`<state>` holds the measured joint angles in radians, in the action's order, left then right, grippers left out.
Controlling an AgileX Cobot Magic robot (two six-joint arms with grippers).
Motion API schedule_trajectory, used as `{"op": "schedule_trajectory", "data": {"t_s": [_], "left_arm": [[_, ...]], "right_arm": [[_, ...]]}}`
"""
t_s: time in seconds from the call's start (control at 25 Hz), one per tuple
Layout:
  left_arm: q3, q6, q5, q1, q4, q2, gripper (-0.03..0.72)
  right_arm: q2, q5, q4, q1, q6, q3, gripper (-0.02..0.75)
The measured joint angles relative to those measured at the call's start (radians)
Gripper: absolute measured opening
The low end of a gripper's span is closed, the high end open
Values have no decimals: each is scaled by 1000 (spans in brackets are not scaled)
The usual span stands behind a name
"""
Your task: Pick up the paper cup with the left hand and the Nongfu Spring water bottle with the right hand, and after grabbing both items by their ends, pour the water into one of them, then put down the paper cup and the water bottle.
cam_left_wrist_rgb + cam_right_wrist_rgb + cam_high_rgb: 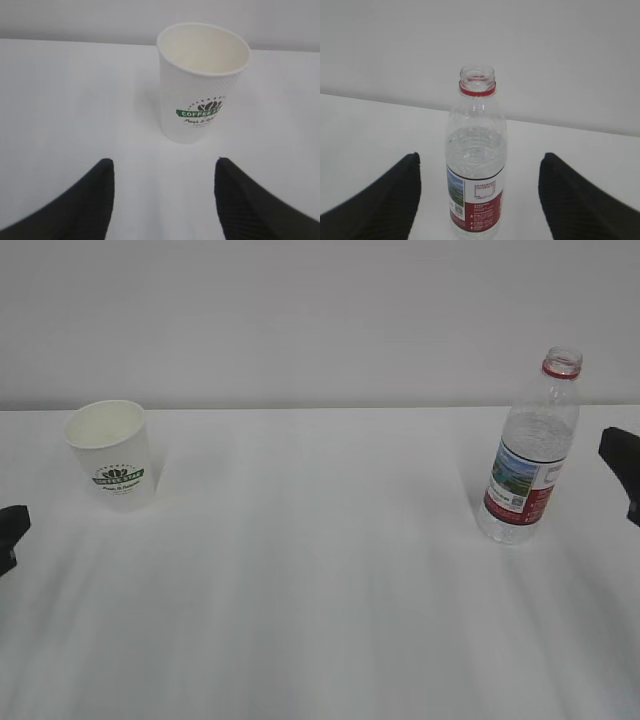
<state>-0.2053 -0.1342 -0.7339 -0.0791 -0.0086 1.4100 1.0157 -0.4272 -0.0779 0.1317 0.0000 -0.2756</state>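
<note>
Paper cup [110,453]: upright on table [320,590], far left of capless water bottle [528,450]. Left hand [162,197] and right hand [479,197]: jaws spread, grasping nothing.

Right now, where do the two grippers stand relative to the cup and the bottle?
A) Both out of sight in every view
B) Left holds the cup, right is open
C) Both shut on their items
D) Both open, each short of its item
D: the left gripper has open fingers with the paper cup ahead of them, untouched, and the right gripper likewise frames the water bottle without contact.
</note>
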Motion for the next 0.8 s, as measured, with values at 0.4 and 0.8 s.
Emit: {"op": "schedule_trajectory", "data": {"t_s": [0.4,0.8], "left_arm": [[168,-41,-348,0,96,172,461],[196,-43,-408,0,221,297,461]], "right_arm": [[93,-225,0,0,77,145,554],[125,-367,-8,0,100,229,554]]}}
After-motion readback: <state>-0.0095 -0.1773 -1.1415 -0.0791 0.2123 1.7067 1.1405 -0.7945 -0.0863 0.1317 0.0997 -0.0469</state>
